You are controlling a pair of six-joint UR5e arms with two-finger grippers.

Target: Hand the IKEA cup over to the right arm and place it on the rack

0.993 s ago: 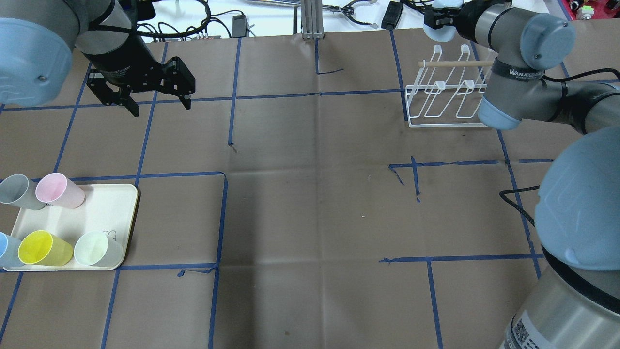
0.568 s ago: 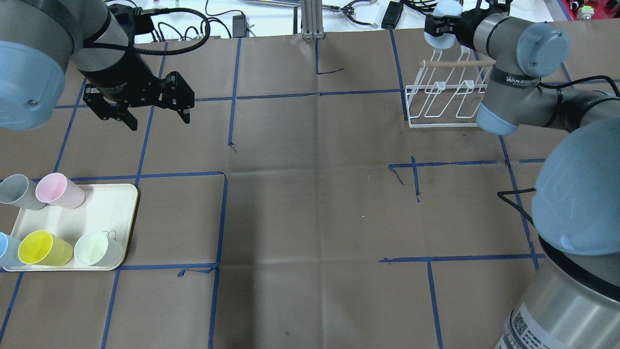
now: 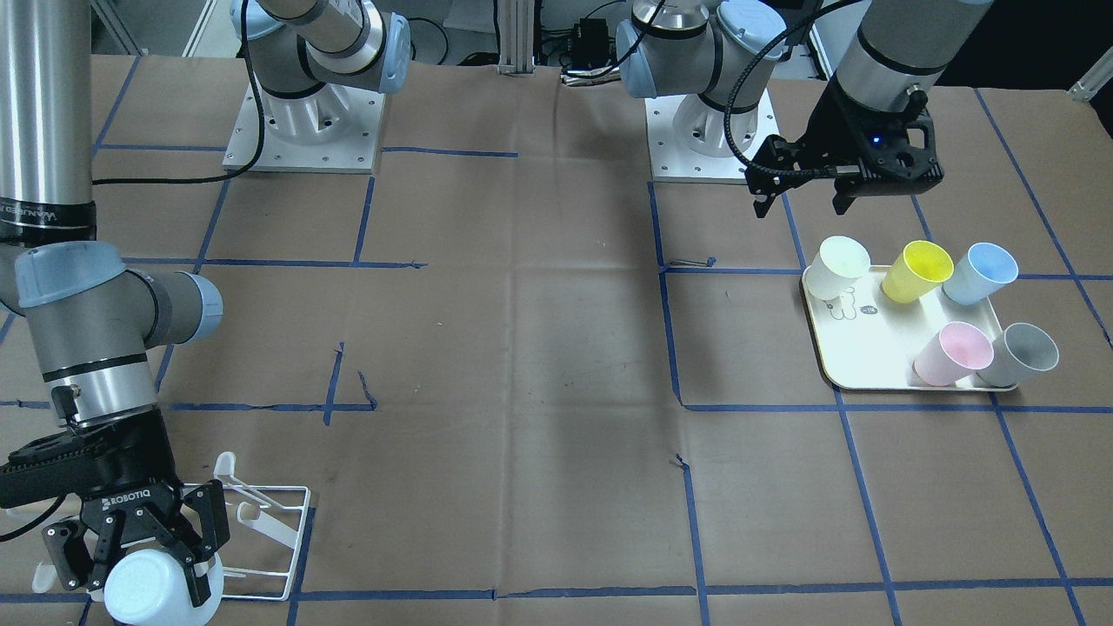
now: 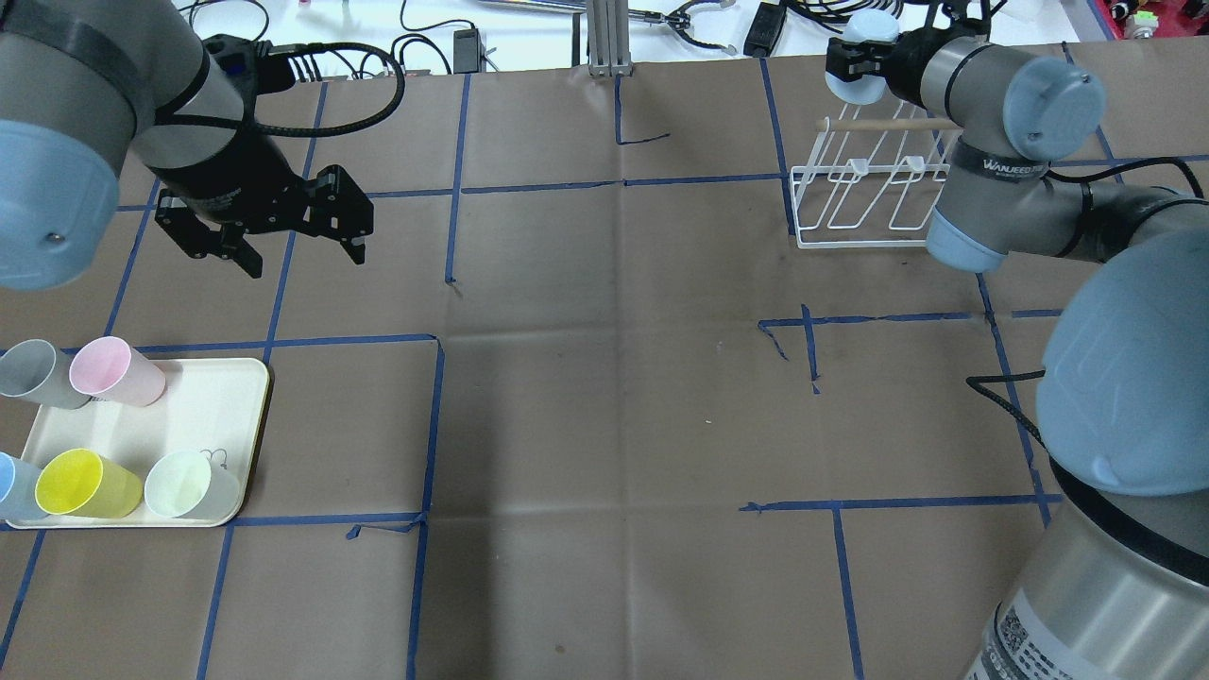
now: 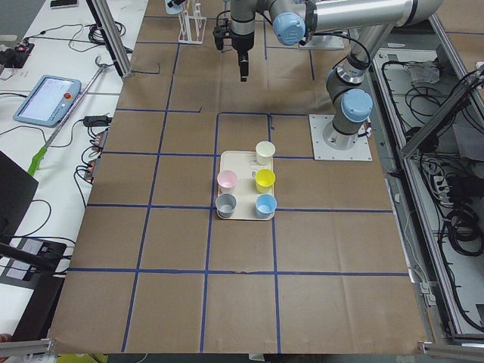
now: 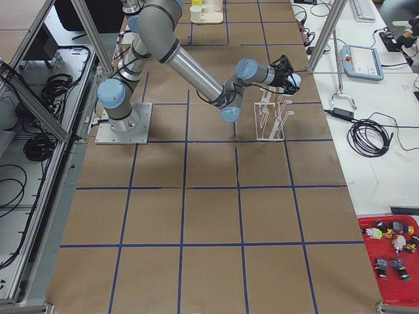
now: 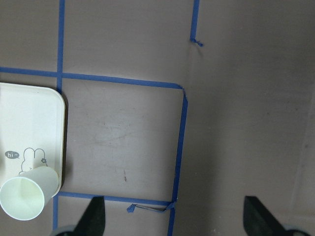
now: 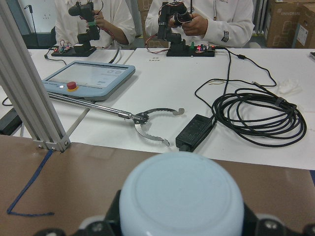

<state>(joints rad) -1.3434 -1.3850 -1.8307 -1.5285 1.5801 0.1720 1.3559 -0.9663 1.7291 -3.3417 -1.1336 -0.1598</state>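
My right gripper (image 4: 853, 68) is shut on a pale blue cup (image 4: 858, 83) and holds it above the far left prongs of the white wire rack (image 4: 855, 194). In the front view the cup (image 3: 155, 594) hangs in the gripper (image 3: 143, 561) just over the rack (image 3: 274, 522). The right wrist view shows the cup's base (image 8: 182, 196) between the fingers. My left gripper (image 4: 304, 257) is open and empty, up over the table beyond the cream tray (image 4: 212, 401). It also shows in the front view (image 3: 800, 209).
The tray (image 3: 869, 361) carries several cups: grey (image 4: 33, 373), pink (image 4: 113, 370), blue, yellow (image 4: 85, 484) and pale green (image 4: 184, 484). Cables, a pendant and operators sit past the table's far edge (image 8: 197, 98).
My left gripper has moved a little nearer and leftward, toward the tray, still open. My right gripper has shifted the cup slightly down over the rack's far end.
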